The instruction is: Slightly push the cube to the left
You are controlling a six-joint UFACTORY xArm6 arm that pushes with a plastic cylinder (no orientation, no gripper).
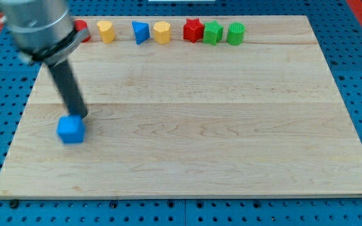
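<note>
So the blue cube (71,130) sits near the left edge of the wooden board (231,138); the rod's tip (82,117) touches its upper-right corner; no claw exists, nothing grasped; contact step looks underway; next needs a short leftward nudge.

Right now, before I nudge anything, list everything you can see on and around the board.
Blue cube: 1, blue, near the board's left edge, alone, below the row.
Red block: 1, red, top row at its left end, mostly hidden by the arm; shape unclear.
Yellow blocks: 2, yellow, top row and.
Blue wedge-like block: 1, blue, top row between the yellow ones.
Red star: 1, red, top row.
Green blocks: 2, green, top row and, right end.
Wooden board: 1, light wood, on a blue pegboard.
My tip: 1, dark rod, at the cube's upper right corner, apparently touching.
</note>
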